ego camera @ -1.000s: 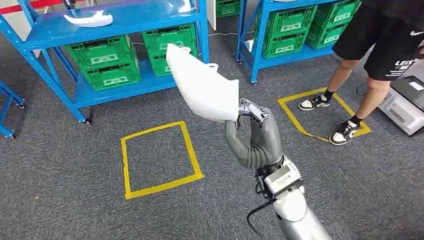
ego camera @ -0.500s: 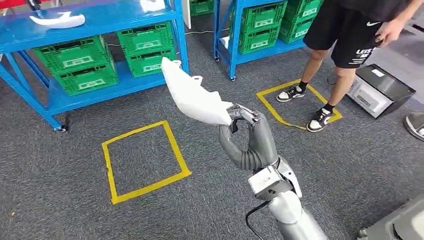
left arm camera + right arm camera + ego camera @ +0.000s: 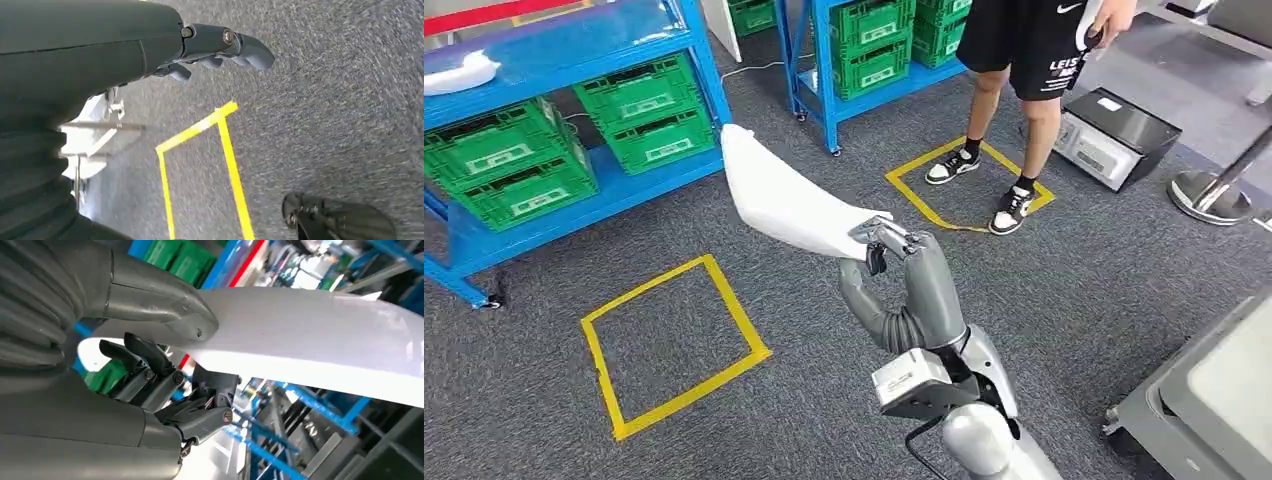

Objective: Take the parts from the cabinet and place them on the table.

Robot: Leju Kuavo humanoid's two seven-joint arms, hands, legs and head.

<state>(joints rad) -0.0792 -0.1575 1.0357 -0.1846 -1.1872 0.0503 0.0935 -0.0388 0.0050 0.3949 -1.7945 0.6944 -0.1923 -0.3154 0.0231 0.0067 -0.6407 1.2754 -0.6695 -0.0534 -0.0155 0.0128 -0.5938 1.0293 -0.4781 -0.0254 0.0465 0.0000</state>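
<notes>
- Head view: right hand (image 3: 902, 280) raised mid-frame, pinching one end of a white part (image 3: 784, 205) between thumb and fingers; part angled up toward the blue rack (image 3: 707, 75), held over grey carpet beside a yellow floor square (image 3: 674, 345). More green crates (image 3: 639, 110) on the rack's lower shelf; a person's legs (image 3: 1004, 120) standing in a second taped square.
- Left wrist view: left hand (image 3: 215, 47) hanging over carpet, holding nothing, fingers loosely curled and apart.
- Right wrist view: thumb (image 3: 160, 302) pressed on top of the part (image 3: 310, 340), dark fingers (image 3: 165, 375) clamped beneath.
- Step in hand, by judgement: carry phase, part out of the cabinet, not yet set down. Next call: reaching the table, likely the grey edge (image 3: 1214, 400) at lower right, lowering the part flat, then releasing.
</notes>
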